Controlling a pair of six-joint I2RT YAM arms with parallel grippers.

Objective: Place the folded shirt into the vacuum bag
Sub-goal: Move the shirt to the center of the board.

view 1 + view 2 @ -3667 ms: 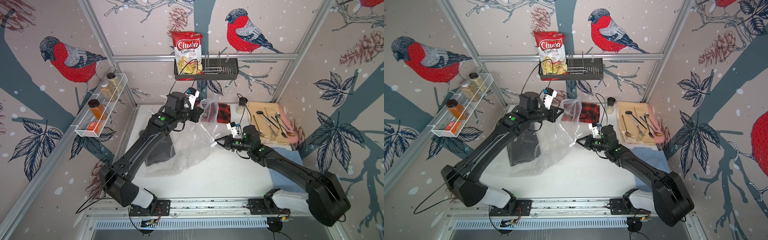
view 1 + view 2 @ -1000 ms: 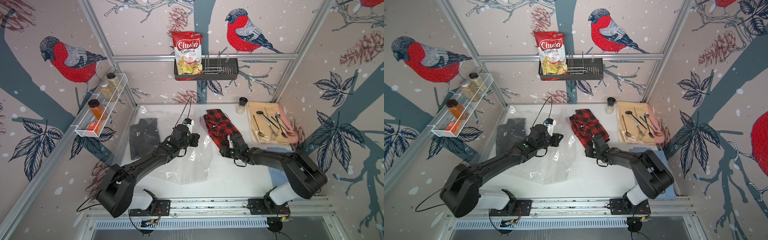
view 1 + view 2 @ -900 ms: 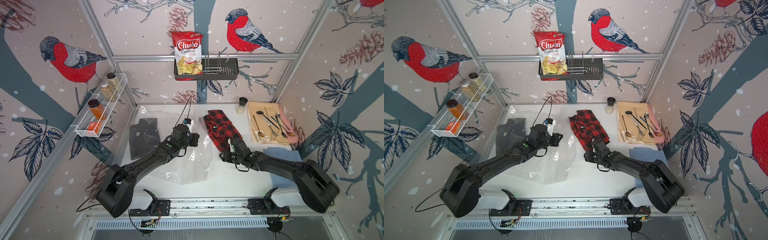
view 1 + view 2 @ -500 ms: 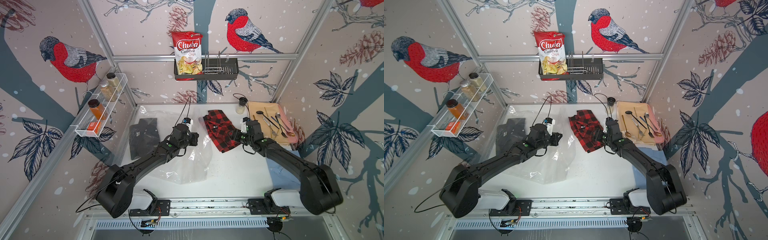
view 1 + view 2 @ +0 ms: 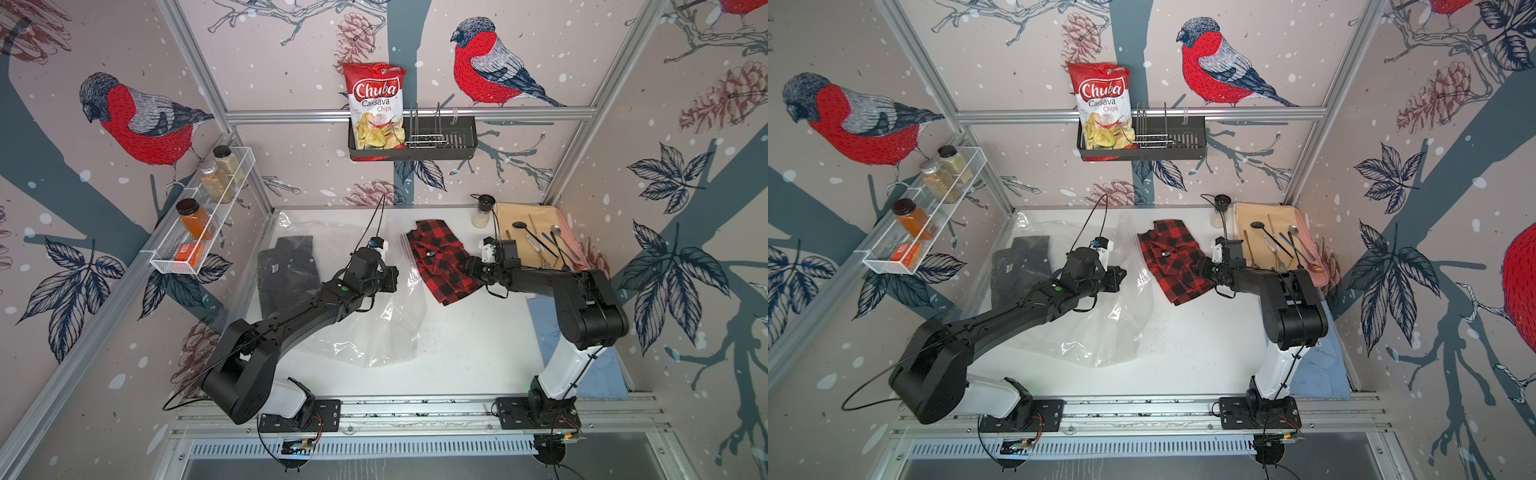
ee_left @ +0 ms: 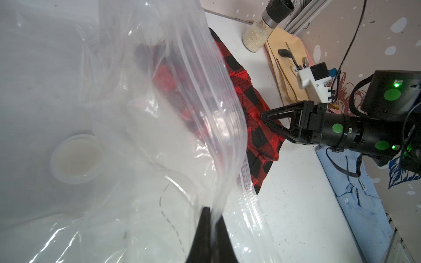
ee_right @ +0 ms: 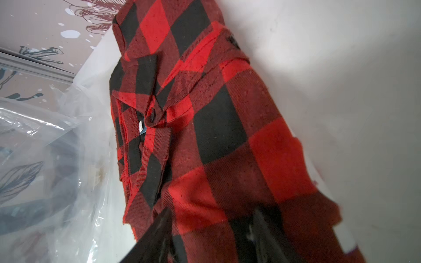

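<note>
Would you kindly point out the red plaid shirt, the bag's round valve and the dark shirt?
red plaid shirt [image 5: 440, 268]: in a top view, middle of the cloth.
round valve [image 6: 76, 158]: left wrist view, centre of the white disc.
dark shirt [image 5: 284, 266]: in a top view, middle of the cloth.

In the left wrist view the left pincer [image 6: 211, 214] is cut off by the picture's edge. Only its dark tips show, closed on the vacuum bag [image 6: 159, 109]. Beyond those tips, part of the folded shirt [image 6: 257, 139] is a red-and-black smear behind the film, and the valve [image 6: 76, 159] looks hazy.

The right pincer [image 7: 213, 210] appears as two blurred fingers [image 7: 159, 230], apart and cropped, and whether they touch the cloth cannot be told. Ahead of them a small label [image 7: 140, 126] is unreadable.

In a top view the left arm [image 5: 316, 307] covers part of the black garment [image 5: 286, 270] behind the left pincer. The right arm [image 5: 582, 307] hides part of the blue shirt [image 5: 606, 378] behind the right pincer.
</note>
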